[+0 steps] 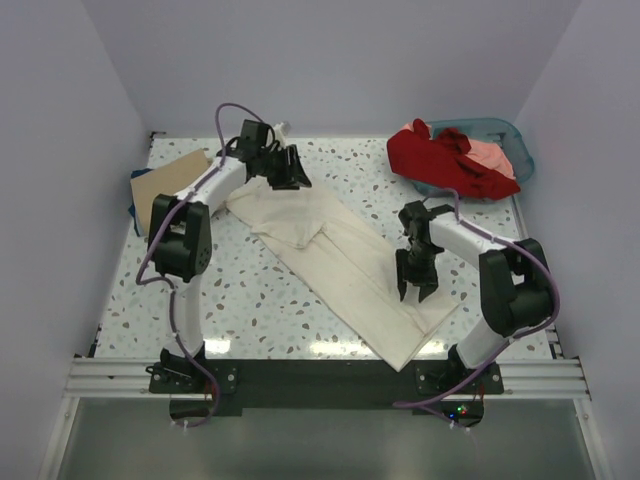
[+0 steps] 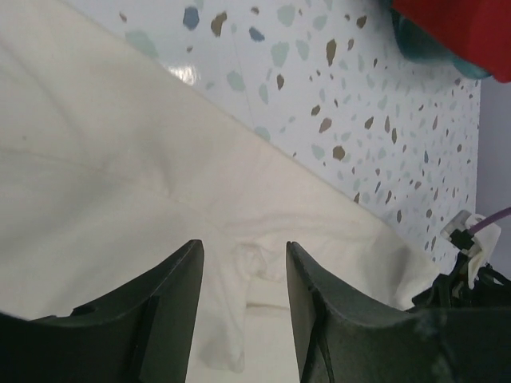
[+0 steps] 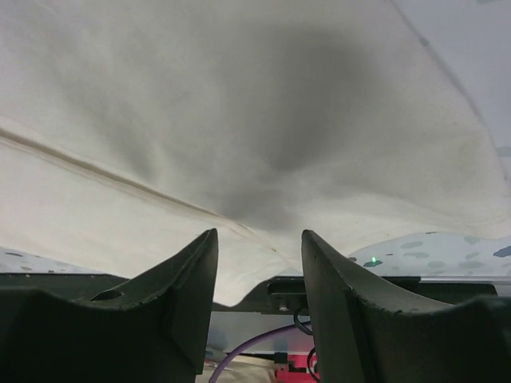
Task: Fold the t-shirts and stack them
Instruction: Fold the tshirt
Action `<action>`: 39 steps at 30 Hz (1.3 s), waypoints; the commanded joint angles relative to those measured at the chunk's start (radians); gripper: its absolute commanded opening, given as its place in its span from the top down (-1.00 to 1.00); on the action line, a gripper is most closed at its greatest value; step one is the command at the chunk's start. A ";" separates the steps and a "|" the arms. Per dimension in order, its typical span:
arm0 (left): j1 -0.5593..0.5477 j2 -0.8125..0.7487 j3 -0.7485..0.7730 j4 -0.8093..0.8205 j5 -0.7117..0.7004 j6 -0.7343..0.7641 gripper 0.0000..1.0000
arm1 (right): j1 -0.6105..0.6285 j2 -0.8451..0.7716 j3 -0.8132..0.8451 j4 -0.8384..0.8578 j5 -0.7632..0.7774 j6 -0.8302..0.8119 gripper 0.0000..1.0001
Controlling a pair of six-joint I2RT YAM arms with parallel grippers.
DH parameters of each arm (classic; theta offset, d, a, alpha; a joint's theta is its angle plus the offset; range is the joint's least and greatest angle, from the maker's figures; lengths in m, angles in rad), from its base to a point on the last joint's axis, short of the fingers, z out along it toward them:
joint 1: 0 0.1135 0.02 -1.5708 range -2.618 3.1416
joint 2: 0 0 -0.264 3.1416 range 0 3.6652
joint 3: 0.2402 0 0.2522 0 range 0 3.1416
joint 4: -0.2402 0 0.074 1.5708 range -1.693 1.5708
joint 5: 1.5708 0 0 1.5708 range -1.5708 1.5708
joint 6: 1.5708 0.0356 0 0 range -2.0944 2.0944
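A large cream t-shirt [image 1: 340, 260] lies folded lengthwise in a long diagonal strip from back left to the near edge. My left gripper [image 1: 290, 180] hovers over its back-left end, open, with only cloth [image 2: 120, 175] below the jaws [image 2: 243, 247]. My right gripper [image 1: 415, 292] hangs over the strip's near right part, open [image 3: 259, 235], with nothing between its fingers and the cream cloth [image 3: 239, 104] beneath. A tan t-shirt [image 1: 170, 180] rests on a dark blue one [image 1: 134, 195] at the far left. A red t-shirt [image 1: 440, 160] and a salmon-pink one [image 1: 492, 155] lie in the basket.
The teal plastic basket [image 1: 522, 150] stands at the back right corner; its edge and the red cloth [image 2: 455, 32] show in the left wrist view. The cream shirt's near hem [image 1: 400, 352] hangs over the table's front edge onto the black rail [image 1: 300, 375].
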 commanded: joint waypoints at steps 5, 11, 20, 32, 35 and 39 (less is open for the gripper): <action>0.010 -0.012 -0.199 -0.016 0.012 0.002 -0.01 | 0.003 0.017 -0.053 0.015 -0.010 0.007 0.05; 0.033 0.047 -0.220 -0.018 -0.019 0.030 -0.01 | 0.006 0.070 -0.088 0.078 -0.027 0.018 0.11; 0.050 0.207 -0.121 -0.013 -0.071 0.087 -0.01 | 0.072 0.110 -0.111 0.144 -0.117 0.051 0.15; 0.025 0.420 0.177 0.059 0.047 0.209 -0.07 | 0.293 0.188 0.033 0.095 -0.197 0.119 -0.06; 0.011 0.404 0.190 0.058 0.063 0.203 -0.08 | 0.312 0.147 0.094 0.028 -0.192 0.104 -0.13; 0.002 0.305 0.171 0.108 0.070 0.174 -0.10 | 0.310 0.075 0.195 -0.075 -0.137 0.070 -0.24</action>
